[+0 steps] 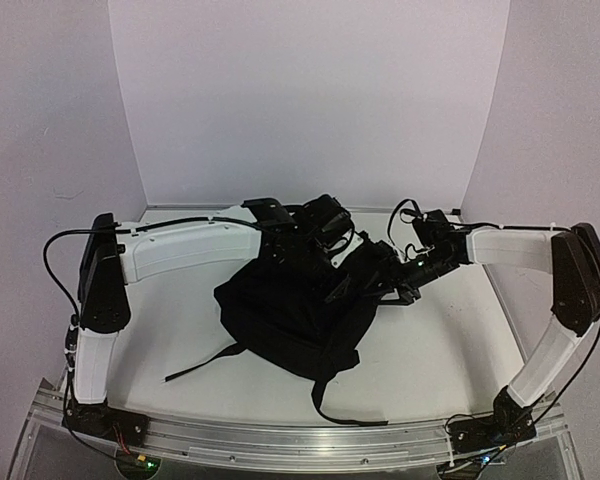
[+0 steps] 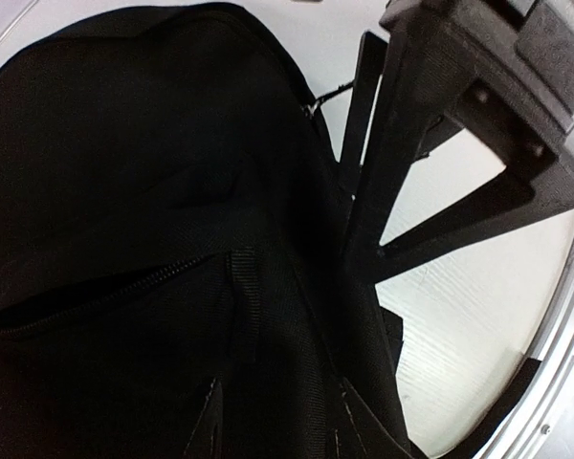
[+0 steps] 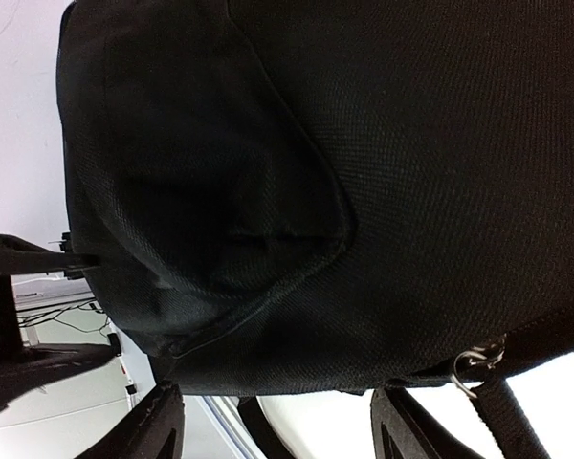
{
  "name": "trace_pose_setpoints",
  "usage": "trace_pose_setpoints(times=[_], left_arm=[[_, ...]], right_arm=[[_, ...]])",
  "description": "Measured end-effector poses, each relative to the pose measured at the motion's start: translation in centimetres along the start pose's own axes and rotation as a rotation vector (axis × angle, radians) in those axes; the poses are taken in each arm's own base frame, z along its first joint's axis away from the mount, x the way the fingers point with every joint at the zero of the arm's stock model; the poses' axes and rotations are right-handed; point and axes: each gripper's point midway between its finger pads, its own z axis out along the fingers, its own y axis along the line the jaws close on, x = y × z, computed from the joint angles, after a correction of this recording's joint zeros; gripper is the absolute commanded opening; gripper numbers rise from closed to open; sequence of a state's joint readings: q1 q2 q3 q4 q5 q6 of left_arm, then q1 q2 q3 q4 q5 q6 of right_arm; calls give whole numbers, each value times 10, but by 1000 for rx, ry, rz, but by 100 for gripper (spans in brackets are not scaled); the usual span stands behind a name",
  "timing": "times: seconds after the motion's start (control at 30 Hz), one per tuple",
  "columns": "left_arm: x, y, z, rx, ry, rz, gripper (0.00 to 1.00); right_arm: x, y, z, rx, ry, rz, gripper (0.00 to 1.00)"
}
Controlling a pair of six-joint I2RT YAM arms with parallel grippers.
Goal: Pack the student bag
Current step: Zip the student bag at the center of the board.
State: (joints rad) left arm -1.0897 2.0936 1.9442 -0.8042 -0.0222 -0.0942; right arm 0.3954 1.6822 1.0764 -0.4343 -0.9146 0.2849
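The student bag (image 1: 290,320), a large black fabric backpack, lies in the middle of the white table. My left gripper (image 1: 328,245) is over its middle, toward the right side. In the left wrist view the bag (image 2: 124,191) fills the frame, its zip (image 2: 105,292) runs across, and black fabric with a webbing strip (image 2: 244,316) sits between the dark fingers (image 2: 349,416). How hard they press I cannot make out. My right gripper (image 1: 385,272) is at the bag's right top corner. Its fingers (image 3: 163,421) stand apart, with the bag's edge (image 3: 297,378) at their tips.
Two shoulder straps trail toward the near edge (image 1: 195,368) (image 1: 340,415). A small metal ring (image 3: 474,363) hangs by a strap. The right arm's black hardware (image 2: 478,115) is close beside the left wrist. An aluminium rail (image 1: 280,440) runs along the front.
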Motion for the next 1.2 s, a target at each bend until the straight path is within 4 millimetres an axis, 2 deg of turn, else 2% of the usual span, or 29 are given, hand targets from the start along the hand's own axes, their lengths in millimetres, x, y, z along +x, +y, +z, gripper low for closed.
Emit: trace_pose_setpoints(times=[0.3,0.53,0.8,0.93,1.1,1.2], left_arm=[[-12,3,13,-18,4,36,37],[-4,5,29,-31,45,42,35],[-2,9,35,-56,59,43,18],[-3,15,34,-91,57,44,1],[-4,22,34,-126,52,34,0],[-5,24,34,-137,49,26,0]], right_arm=[[-6,-4,7,-9,11,24,62],[-8,-5,9,-12,11,32,60],[-11,-7,13,-14,16,45,59],[-11,-8,14,-12,17,49,59],[-15,-7,17,-5,18,52,55],[-17,-9,20,9,19,57,45]])
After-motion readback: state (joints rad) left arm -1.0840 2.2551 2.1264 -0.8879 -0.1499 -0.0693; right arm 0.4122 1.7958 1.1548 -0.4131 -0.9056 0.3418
